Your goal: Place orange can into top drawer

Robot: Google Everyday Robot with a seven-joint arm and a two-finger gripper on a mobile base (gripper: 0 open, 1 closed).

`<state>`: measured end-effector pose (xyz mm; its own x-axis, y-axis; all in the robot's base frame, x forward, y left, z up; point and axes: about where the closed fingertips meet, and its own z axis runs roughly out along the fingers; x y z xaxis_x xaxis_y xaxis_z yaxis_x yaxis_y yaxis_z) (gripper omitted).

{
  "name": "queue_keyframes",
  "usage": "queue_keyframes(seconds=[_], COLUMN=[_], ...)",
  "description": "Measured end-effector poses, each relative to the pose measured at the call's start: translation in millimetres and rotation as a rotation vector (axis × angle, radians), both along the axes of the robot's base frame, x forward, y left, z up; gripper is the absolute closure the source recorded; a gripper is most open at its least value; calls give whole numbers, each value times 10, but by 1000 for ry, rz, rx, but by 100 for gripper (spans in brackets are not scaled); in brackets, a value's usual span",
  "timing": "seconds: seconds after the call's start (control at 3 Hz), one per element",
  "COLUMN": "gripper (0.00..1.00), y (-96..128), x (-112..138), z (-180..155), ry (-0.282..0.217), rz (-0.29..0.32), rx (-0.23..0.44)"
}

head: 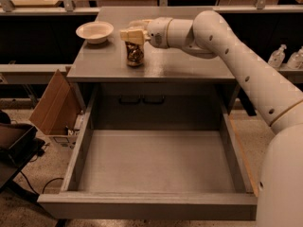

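Camera view looks down on a grey cabinet whose tabletop [189,65] carries two things. The orange can [135,56] stands upright on it, left of the middle and somewhat nearer the front edge than the back edge. Its mottled dark print faces the camera.

The end effector [131,36] sits right at the can's top, reaching in from the right on a cream arm [236,56] that crosses the tabletop's right half and bends down past the right edge. It covers the can's lid. It has clamped onto the can.

A cream bowl [94,31] sits close to the left edge, farther back than the can and apart from it.

Below the front edge, the top drawer [156,160] is pulled far out toward the camera, showing its flat grey bottom, low side walls and plain front panel. The can is on the tabletop, not in the drawer. Behind the drawer's back, a panel with two dark handles [142,99] shows under the tabletop.

Off the left edge, on the floor, a cardboard box [54,103] leans open. Off the right edge, small clear bottles [279,56] stand on a lower shelf.
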<state>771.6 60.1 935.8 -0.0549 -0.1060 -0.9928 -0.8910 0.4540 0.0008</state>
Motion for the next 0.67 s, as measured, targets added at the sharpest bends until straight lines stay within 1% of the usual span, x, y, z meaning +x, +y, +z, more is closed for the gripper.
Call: queue_keyframes(seconds=[0.33, 0.67], gripper=[100, 100], y=[81, 215], x=[-97, -415], z=[172, 494], ry=[-18, -53], rz=[0, -8], rx=[-24, -58])
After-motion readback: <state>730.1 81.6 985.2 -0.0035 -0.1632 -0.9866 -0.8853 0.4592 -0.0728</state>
